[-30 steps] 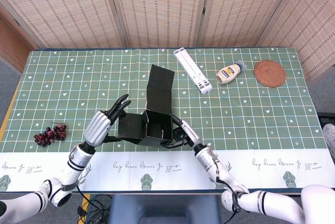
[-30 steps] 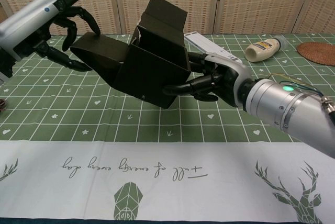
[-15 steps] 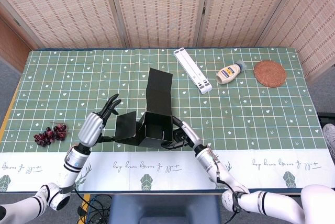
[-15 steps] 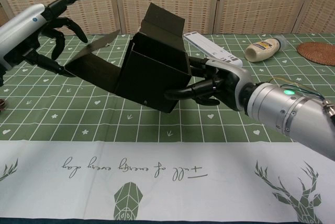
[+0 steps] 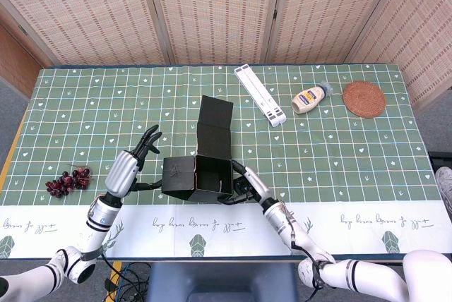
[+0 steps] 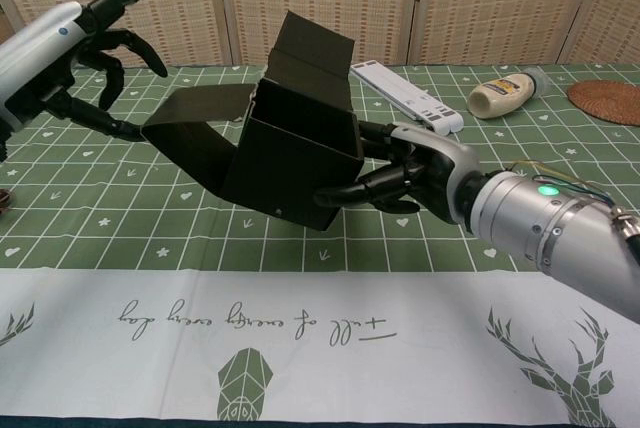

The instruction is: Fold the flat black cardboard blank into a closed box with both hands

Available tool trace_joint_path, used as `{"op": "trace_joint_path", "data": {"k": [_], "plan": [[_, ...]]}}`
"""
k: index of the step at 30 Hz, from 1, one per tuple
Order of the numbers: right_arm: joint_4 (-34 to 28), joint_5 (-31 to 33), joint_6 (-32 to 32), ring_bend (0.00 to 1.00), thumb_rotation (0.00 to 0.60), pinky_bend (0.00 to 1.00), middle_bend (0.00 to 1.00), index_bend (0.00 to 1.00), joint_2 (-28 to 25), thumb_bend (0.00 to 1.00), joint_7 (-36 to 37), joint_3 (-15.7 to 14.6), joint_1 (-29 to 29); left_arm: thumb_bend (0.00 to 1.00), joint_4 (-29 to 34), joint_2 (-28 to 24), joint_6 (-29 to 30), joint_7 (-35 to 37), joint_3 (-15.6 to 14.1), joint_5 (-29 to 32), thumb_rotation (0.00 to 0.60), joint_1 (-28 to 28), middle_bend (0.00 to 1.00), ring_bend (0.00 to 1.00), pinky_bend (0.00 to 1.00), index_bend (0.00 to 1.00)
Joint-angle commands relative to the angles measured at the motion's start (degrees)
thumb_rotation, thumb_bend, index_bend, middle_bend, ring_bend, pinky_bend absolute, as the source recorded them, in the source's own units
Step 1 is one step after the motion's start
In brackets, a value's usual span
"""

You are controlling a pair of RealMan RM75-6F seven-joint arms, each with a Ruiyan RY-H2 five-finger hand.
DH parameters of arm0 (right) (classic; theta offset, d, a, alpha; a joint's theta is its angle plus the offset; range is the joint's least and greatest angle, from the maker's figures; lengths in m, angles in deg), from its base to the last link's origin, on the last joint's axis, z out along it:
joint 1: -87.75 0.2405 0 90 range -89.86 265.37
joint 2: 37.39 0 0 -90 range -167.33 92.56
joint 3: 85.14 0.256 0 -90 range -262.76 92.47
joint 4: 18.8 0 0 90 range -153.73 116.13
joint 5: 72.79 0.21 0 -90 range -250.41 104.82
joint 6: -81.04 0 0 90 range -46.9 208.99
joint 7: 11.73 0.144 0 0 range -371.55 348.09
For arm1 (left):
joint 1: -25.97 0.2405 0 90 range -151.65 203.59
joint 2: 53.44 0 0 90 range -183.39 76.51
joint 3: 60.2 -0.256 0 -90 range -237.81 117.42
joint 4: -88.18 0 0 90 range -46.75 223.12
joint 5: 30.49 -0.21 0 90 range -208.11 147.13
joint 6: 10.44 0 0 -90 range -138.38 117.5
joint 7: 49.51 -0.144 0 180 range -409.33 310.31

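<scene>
The right hand (image 6: 420, 173) grips the right wall of the half-folded black box (image 6: 295, 153), its fingers (image 6: 350, 193) curled against the outside and lower edge of that wall. The box is held tilted in the air near the front edge of the table (image 5: 353, 168), about midway along it, open at the top; from the head view its hollow looks dark and nothing can be made out inside. A tall flap (image 5: 215, 124) rises from its back wall, and a side flap (image 6: 195, 108) sticks out to the left, roughly level.

The left hand (image 6: 70, 53) is spread wide, fingers apart; one lower finger reaches the outer corner of the side flap, though contact cannot be confirmed.

A bunch of dark grapes (image 5: 68, 180) lies near the front left corner. Toward the back edge lie a white slatted strip (image 5: 260, 95), a squeeze bottle (image 5: 309, 98) on its side, and a round woven coaster (image 5: 364, 99) near the back right corner.
</scene>
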Motion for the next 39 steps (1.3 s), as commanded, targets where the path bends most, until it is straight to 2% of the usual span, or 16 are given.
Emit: {"op": "trace_joint_path", "data": {"k": [1,11,19,33,35,39], "plan": [[0.09,0.07,0.06,0.84,0.6,1.0,0.48,0.34,0.24,0.25,-0.3,-0.11,0.0,0.06,0.12,-0.05,-0.19,0.0,-0.09,0.09,0.6,0.07,0.0,0.37,0.74,0.0],[-0.79,-0.6,0.04,0.84,0.6,1.0,0.48,0.34,-0.1,0.26,0.44,-0.04,-0.14,0.06,-0.73,0.72,-1.3,0.02,-1.05,0.79,0.6,1.06,0.0,0.37,0.74,0.0],[0.53,0.22,0.91,0.84,0.6,1.0,0.48,0.34,1.67,0.26,-3.32,-0.33,0.3,0.06,2.07,0.17,-1.54,3.26,-0.52,0.63,0.6,0.6,0.0,0.37,0.74,0.0],[1.51,0.84,0.9,0.84,0.6,1.0,0.48,0.34,2.82,0.27,-6.4,-0.06,0.99,0.06,3.35,-1.47,-2.36,1.78,-1.15,-1.56,0.6,-0.63,0.0,0.37,0.74,0.0],[1.75,1.05,0.7,0.84,0.6,1.0,0.48,0.34,2.78,0.28,-7.07,0.13,1.26,0.06,2.38,-1.48,-2.61,0.7,-1.81,-2.66,0.6,-1.09,0.0,0.38,0.74,0.03],[2.63,1.79,0.1,0.84,0.6,1.0,0.48,0.34,2.75,0.28,-8.33,0.66,1.9,0.06,-0.49,-0.71,-3.68,-0.58,-3.14,-4.51,0.6,-2.26,0.03,0.38,0.74,0.16]]}}
